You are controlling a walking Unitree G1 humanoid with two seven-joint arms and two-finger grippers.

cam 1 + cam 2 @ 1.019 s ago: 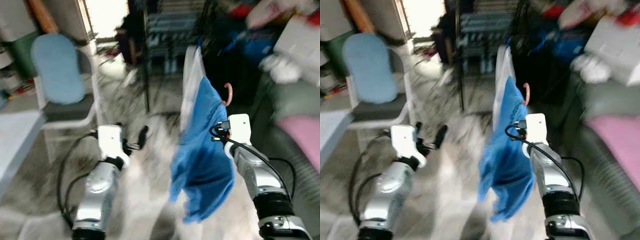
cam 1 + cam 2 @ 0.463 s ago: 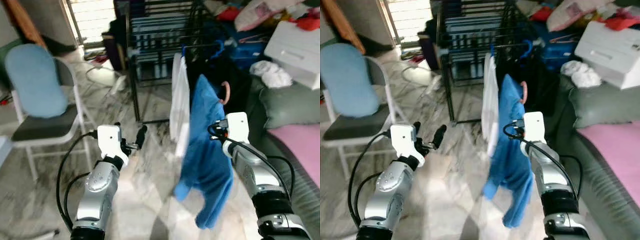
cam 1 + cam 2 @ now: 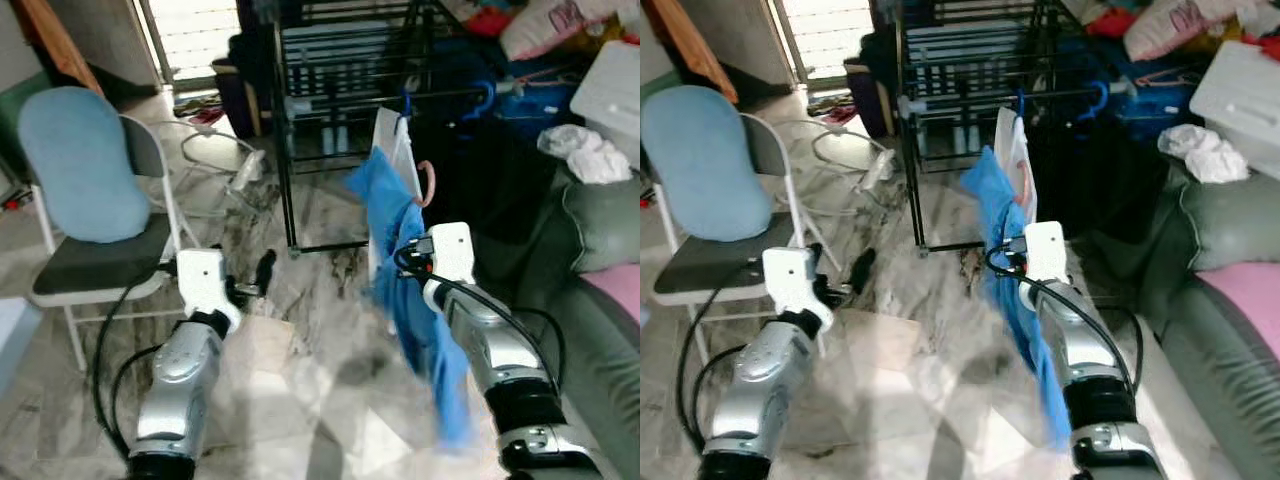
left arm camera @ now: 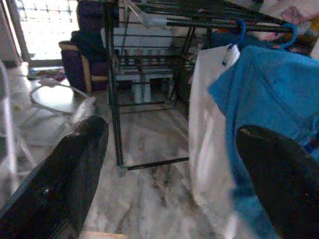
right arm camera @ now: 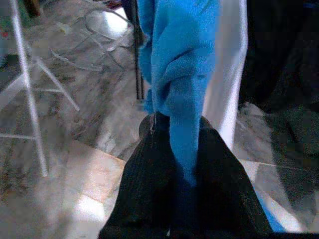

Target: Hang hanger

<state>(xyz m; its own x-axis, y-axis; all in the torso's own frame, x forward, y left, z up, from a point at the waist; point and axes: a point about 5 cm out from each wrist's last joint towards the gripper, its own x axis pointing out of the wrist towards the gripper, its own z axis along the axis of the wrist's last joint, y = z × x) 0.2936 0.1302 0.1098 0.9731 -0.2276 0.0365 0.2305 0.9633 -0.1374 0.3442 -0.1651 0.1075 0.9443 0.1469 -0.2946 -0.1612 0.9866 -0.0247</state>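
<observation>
Currently the right gripper (image 5: 182,149) is clamped on a fold of the blue garment (image 3: 400,225), which is carried on a pink hanger (image 3: 430,182). The hanger's hook rises just above the cloth, held in front of the black drying rack (image 3: 340,90) and apart from its rails. The garment trails down along the right arm toward the marble floor (image 3: 300,370). A white garment (image 4: 207,119) hangs from a blue hanger (image 4: 240,27) on the rack, directly behind the blue one. The left gripper (image 4: 169,164) is raised beside it, fingers spread wide and holding nothing. A folding chair (image 3: 85,200) with a blue backrest stands to the robot's left. A grey sofa (image 3: 1220,300) lies to its right.
</observation>
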